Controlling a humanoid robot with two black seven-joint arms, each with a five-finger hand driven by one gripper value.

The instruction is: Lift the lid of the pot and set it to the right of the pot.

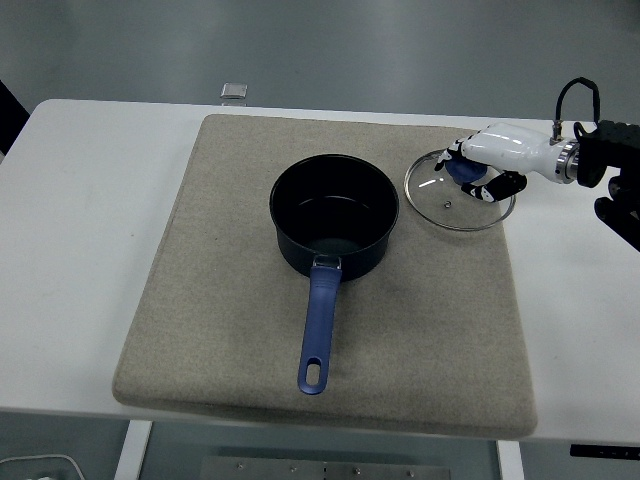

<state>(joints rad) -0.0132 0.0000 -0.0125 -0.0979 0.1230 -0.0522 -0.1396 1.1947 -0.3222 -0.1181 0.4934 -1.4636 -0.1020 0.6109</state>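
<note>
You have one dark blue round saucepan (334, 227) with a long blue handle (317, 335), and it stands open near the middle of the beige felt mat (220, 300), a little toward the mat's far edge, with the handle pointing at the near edge of the white table (70, 250). You have one round glass lid with a metal rim (459, 204), and it lies flat on the mat beside the far right corner, just to the right of the saucepan and not touching it. The lid carries one blue knob (461, 170) at its centre. The right hand (487, 160), white-shelled on a black arm that comes in from the right edge, sits over the lid with its fingers curled around that knob, so you are looking at a hand that grips the lid by its knob while the rim rests on the mat. You see only this one arm; the other does not show. One small grey square object (234, 91) lies on the floor just beyond the table's far edge, toward the far left corner. The mat covers most of the table's middle and leaves bare white strips at the left and right. Beyond the table you see a plain grey floor, and under the near edge a white table leg (130, 452) shows.
</note>
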